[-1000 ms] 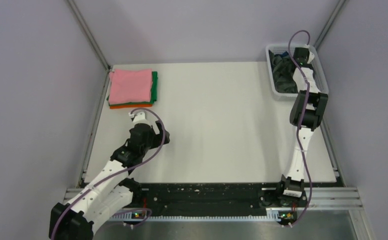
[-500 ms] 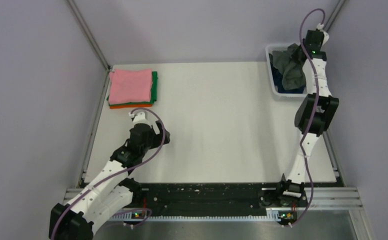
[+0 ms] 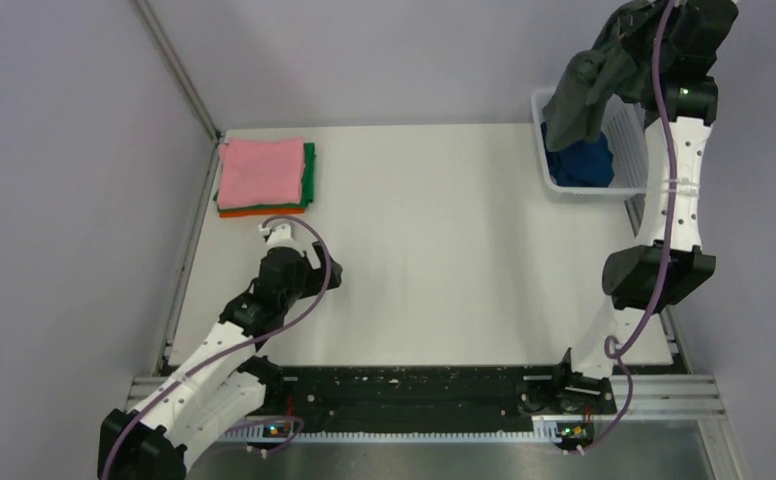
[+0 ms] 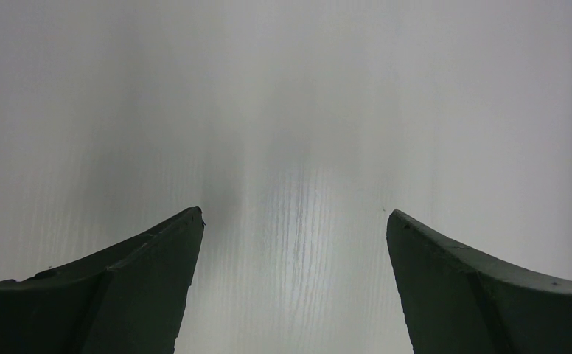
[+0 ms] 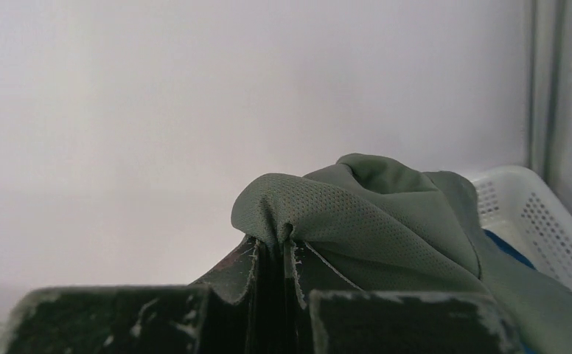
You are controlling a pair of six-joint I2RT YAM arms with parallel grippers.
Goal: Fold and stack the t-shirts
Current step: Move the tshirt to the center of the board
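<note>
Your right gripper is clamping dark grey t-shirt; top view is showing it dangling over basket, upper right; left gripper is gaping.

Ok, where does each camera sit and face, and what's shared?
Top external: above, behind the bases, looking down at the table; both arms show.
Left wrist: on the left arm, facing the table; open left jaws show.
Right wrist: on the right arm, facing the wall; shut right jaws pinch the dark grey t-shirt.
Shared: top and right wrist show that shirt and basket.
</note>
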